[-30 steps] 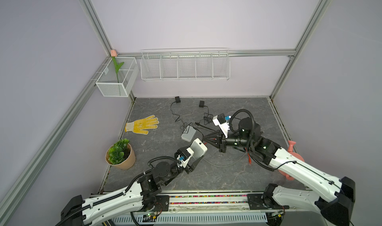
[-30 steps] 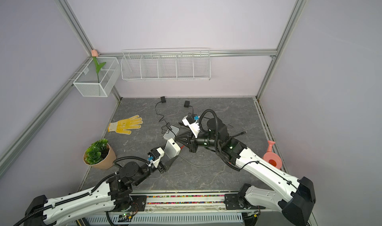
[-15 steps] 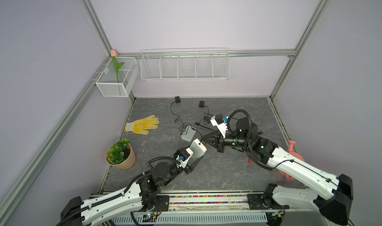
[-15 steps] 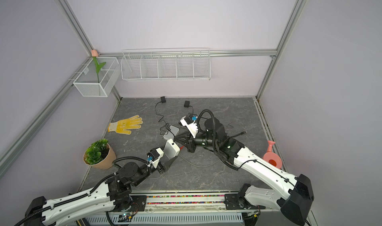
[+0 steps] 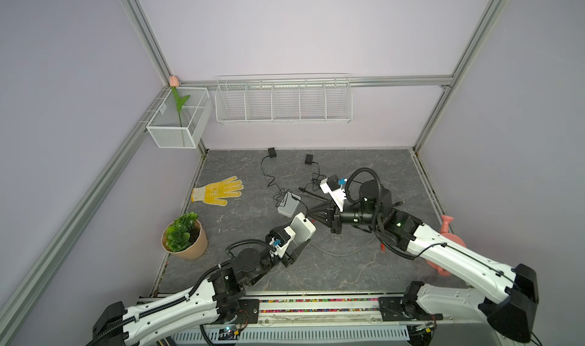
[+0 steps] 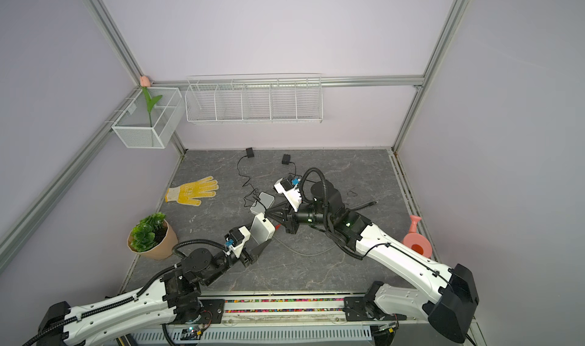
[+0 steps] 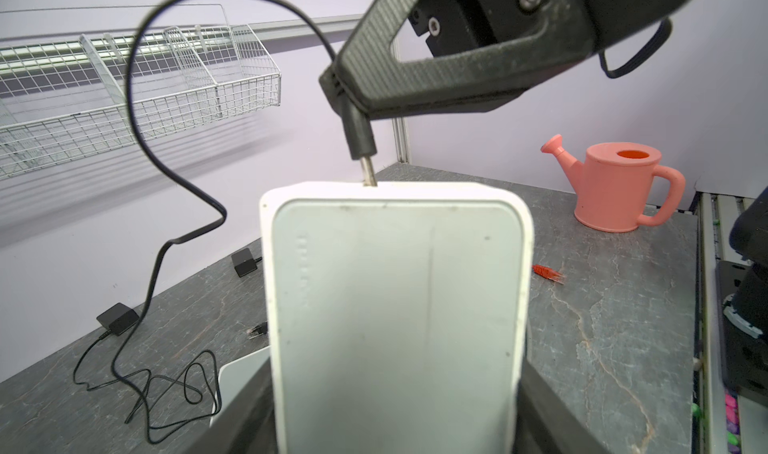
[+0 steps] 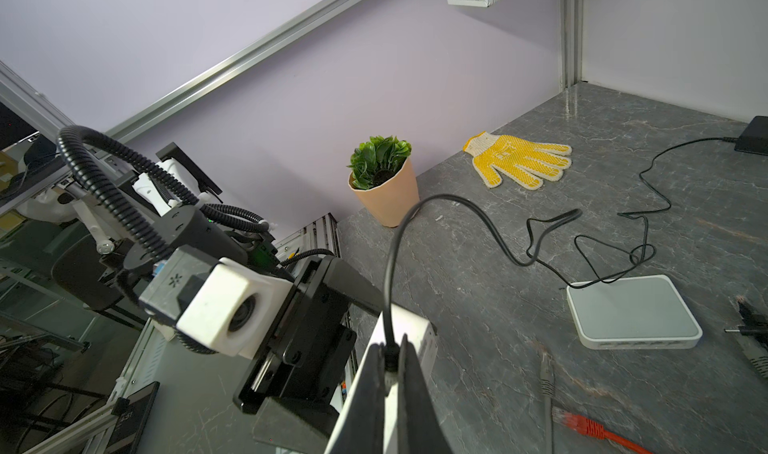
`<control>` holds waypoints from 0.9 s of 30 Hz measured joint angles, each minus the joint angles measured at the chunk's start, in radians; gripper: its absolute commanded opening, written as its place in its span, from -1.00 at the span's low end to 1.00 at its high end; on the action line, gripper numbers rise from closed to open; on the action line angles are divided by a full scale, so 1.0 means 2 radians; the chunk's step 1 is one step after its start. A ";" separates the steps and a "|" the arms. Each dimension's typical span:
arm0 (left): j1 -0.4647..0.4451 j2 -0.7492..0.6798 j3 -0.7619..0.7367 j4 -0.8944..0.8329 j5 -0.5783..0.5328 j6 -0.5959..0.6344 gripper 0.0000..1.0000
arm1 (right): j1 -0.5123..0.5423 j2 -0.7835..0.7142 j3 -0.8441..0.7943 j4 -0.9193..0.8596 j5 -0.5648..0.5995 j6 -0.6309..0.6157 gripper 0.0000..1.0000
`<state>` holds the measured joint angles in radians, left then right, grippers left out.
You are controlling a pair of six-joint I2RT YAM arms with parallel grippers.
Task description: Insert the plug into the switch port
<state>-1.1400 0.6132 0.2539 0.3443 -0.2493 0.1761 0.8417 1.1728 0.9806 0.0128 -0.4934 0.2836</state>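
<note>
1. Left gripper (image 5: 294, 248) clamps the white switch (image 7: 395, 306) from both sides, lifted clear of the table (image 5: 348, 271), port edge turned toward its partner.
2. Right gripper (image 7: 338, 88) pinches the black plug (image 7: 360, 140) tight; its metal pin (image 7: 369, 173) meets that edge (possibly started in, the port is hidden).
3. Cable (image 7: 129, 86) loops slack behind; the spare switch (image 5: 288, 204) lies just beyond, open room either side.

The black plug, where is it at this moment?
In the left wrist view the plug is pinched in the right gripper, its metal tip at the edge of the raised white switch, over the middle of the table.
</note>
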 measured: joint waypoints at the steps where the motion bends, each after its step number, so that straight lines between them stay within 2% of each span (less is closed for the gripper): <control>1: 0.000 0.000 0.000 -0.002 -0.001 -0.001 -1.00 | 0.001 0.000 0.000 0.000 0.000 0.000 -0.86; 27: 0.000 -0.013 0.000 -0.018 -0.009 -0.009 -1.00 | 0.013 0.004 -0.013 0.023 0.024 0.000 -0.87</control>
<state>-1.1400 0.5873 0.2539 0.3084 -0.2668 0.1577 0.8684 1.1809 0.9554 0.0586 -0.4446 0.2844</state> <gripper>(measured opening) 0.664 0.071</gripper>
